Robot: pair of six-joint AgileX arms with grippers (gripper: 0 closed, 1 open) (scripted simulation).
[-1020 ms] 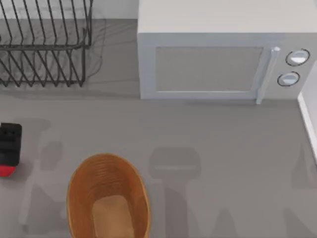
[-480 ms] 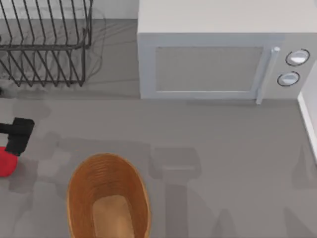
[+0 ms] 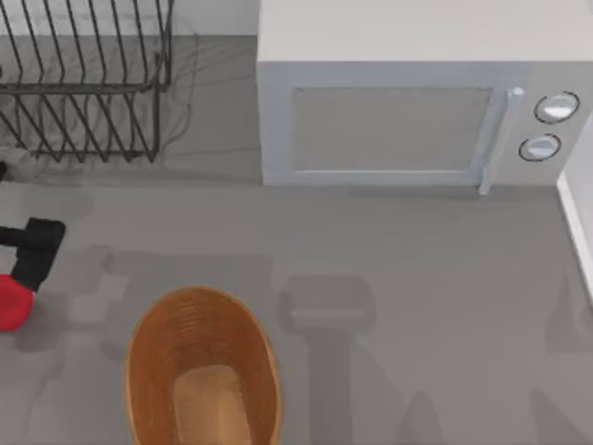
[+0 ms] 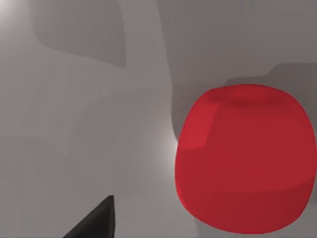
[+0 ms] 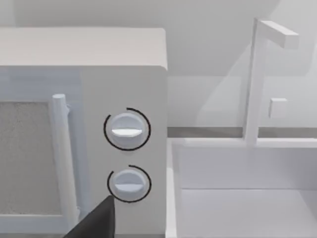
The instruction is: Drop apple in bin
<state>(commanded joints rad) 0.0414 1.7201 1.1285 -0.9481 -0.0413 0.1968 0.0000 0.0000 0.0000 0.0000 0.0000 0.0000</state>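
Your left gripper [image 3: 18, 278] sits at the bench's [image 3: 417, 278] nine o'clock edge with the apple [image 3: 11, 301] at its tip; you cannot tell how its fingers stand. The bin [image 3: 202, 371] lies near, at the apple's four o'clock.

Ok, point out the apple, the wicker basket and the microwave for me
apple [image 3: 11, 302], top view, on its red skin by the table's left edge.
wicker basket [image 3: 151, 324], top view, on its ribbed left wall.
microwave [image 3: 389, 130], top view, on its door panel.

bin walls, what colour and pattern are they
Orange-brown woven wicker with ribbed walls and a lighter tan floor; the bin shows best in the top view.
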